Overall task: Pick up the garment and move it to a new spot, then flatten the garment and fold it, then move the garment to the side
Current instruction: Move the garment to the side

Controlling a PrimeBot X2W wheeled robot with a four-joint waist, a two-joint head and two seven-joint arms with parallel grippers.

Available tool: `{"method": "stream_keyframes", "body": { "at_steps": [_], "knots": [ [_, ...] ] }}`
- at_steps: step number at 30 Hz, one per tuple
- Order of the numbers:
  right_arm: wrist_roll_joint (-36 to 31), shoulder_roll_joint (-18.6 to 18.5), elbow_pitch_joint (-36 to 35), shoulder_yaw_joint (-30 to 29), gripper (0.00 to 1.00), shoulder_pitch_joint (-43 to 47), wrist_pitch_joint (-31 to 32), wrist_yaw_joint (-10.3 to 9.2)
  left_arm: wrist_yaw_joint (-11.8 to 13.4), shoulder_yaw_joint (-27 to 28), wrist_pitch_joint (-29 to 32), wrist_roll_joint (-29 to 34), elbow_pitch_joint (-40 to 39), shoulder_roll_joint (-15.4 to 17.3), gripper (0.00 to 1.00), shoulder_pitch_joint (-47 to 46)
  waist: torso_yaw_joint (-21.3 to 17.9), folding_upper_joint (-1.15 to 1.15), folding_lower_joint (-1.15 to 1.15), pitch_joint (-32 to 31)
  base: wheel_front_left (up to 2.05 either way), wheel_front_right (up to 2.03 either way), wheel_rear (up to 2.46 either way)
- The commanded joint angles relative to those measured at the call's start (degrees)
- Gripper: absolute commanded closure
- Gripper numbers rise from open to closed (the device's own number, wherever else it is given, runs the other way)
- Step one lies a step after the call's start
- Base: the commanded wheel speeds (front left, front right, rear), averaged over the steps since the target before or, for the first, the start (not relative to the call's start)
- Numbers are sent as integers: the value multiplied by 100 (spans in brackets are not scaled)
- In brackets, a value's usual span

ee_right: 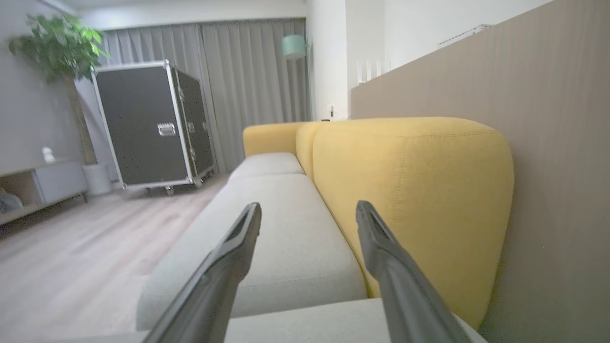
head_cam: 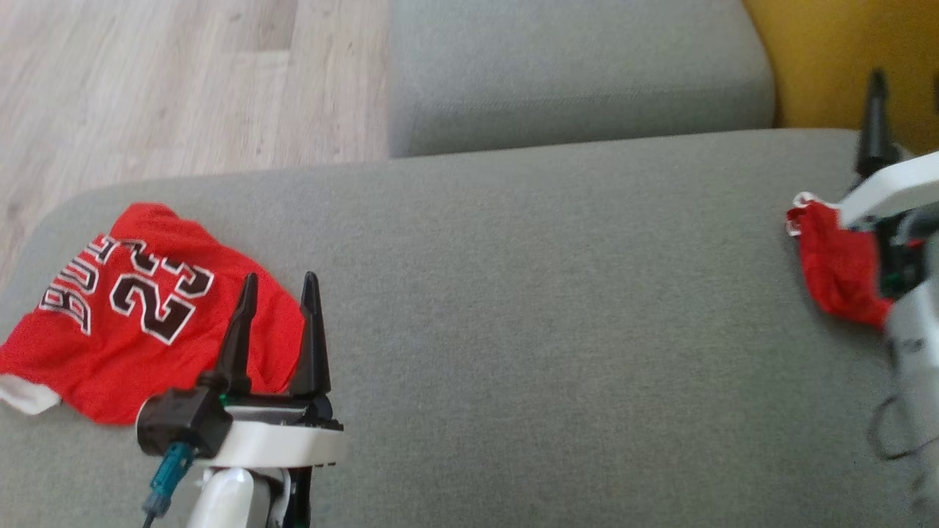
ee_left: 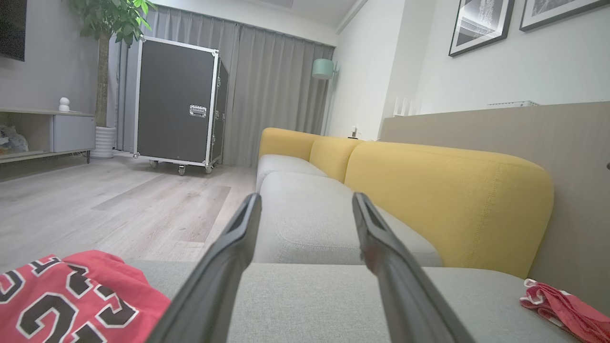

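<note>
Your red jersey (head_cam: 139, 315) lies at the left end of the grey sofa seat (head_cam: 550, 293), close to the cushion's front left corner and the wood floor (head_cam: 147, 88) beyond it. It is rumpled rather than flat. Its long axis runs roughly left to right across the cushion, tilted a little in the head view. The black-and-white lettering sits to the left of the number 23, so the top of the jersey points toward your robot's left and the lower part toward the middle of the seat. A white trimmed edge shows at its near left corner.

Your left gripper (head_cam: 281, 277) hangs over the jersey's right edge. Its fingers (ee_left: 228, 267) stand spread apart with nothing between them.

Your right gripper (ee_right: 308, 204) points along the seat beside the yellow backrest (ee_right: 410, 200). Its fingers (ee_right: 224, 267) are also spread wide and empty.

A second red garment (head_cam: 836, 271), bunched with white trim, lies at the right end of the seat. The right arm overlaps it in the head view, and you cannot tell whether they touch.
</note>
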Motion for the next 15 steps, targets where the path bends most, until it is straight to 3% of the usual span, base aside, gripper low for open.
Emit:
{"method": "stream_keyframes", "body": {
  "at_steps": [1, 7, 13, 15],
  "knots": [
    [21, 197, -375, 22, 0, 58, -63, 20, 58, 162, -37, 6, -234, 20, 0, -161, -46, 0, 2, -85, 0, 0, 0],
    [-113, 1095, -2015, -380, 0, 1178, -72, 20, 123, 115, -37, -9, -171, 20, 0, 77, -116, 0, 2, -153, 0, 0, 0],
    [-507, 1282, -3298, -271, 0, 2653, -73, 20, 164, 74, -37, -154, -15, 20, 0, 220, -72, 0, 2, -145, 0, 0, 0],
    [-349, 1286, -3498, -219, 0, 3098, -73, 20, 160, 80, -37, -136, 62, 20, 0, 233, -41, 0, 2, -147, 0, 0, 0]
  ]
}}
